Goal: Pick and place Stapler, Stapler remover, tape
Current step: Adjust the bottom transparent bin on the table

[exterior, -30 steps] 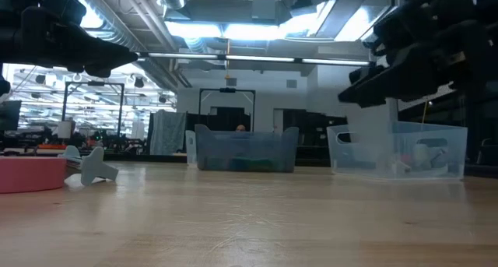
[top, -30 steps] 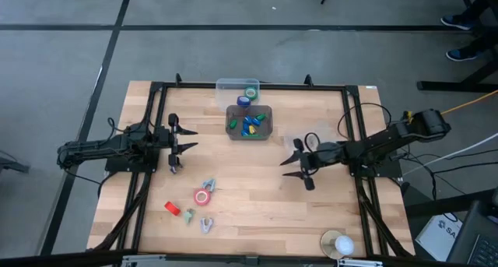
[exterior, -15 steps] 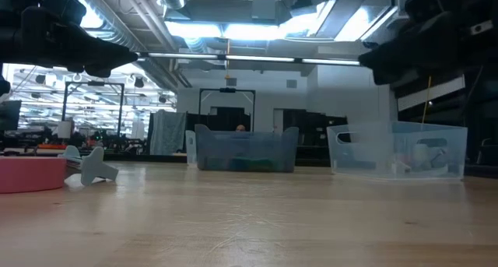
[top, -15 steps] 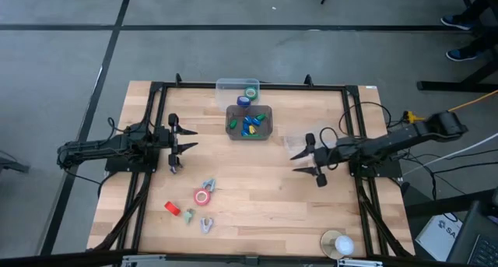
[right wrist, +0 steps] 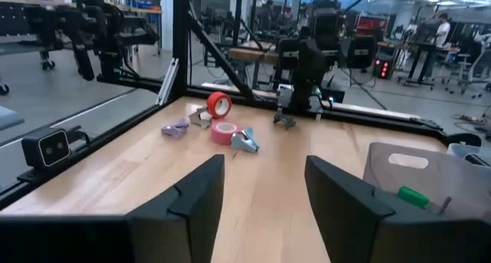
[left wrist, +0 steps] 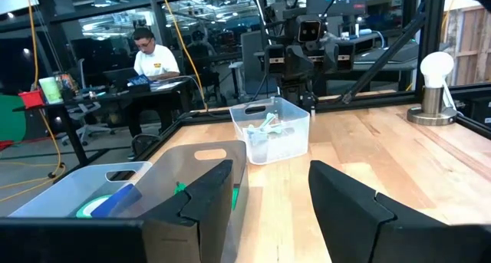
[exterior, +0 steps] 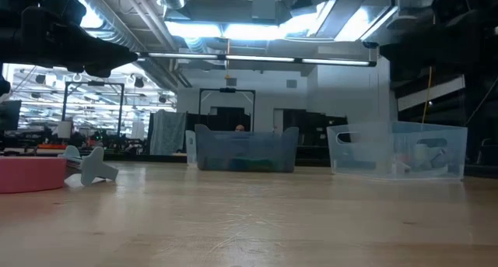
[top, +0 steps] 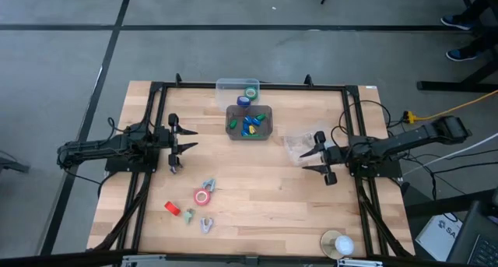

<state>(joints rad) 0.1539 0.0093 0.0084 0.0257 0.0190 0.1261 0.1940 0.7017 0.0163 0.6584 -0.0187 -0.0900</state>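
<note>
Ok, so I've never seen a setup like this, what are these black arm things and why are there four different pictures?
These are two robot arms at a wooden table. One picture looks straight down, one looks level across the tabletop, and two come from cameras on the arms' wrists.

The left gripper waits at the left side, open and empty. The right gripper hangs at the right side, also open and empty, beside a clear bin.

At the far edge stand two more bins: one holding green and blue tape rolls, one with small coloured pieces. Near the front lie a pink tape roll, a red roll and a few small grey tools. A white lamp stands at the front right.
</note>
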